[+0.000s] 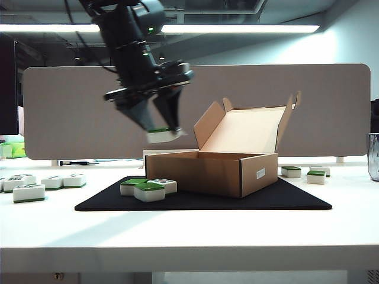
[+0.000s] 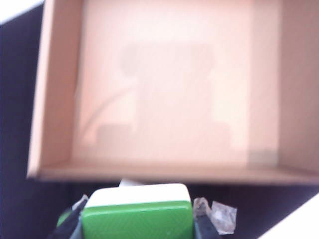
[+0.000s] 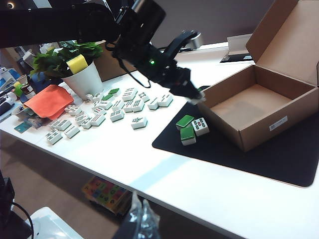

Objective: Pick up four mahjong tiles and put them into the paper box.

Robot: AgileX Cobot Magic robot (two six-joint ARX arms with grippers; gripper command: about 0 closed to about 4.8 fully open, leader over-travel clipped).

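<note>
A small white mahjong tile with a green back (image 2: 137,219) is clamped in the left gripper (image 1: 159,127), held in the air just beside the open brown corrugated cardboard box (image 1: 237,171). Three similar tiles (image 1: 148,188) lie on the black mat (image 1: 296,198) near the box. The right gripper (image 3: 139,219) barely shows; its jaws cannot be judged.

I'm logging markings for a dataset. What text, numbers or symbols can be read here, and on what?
None can be read.
White label on the paper box: too small.
Faces of the mahjong tiles on the table: marks visible, too small to tell.
</note>
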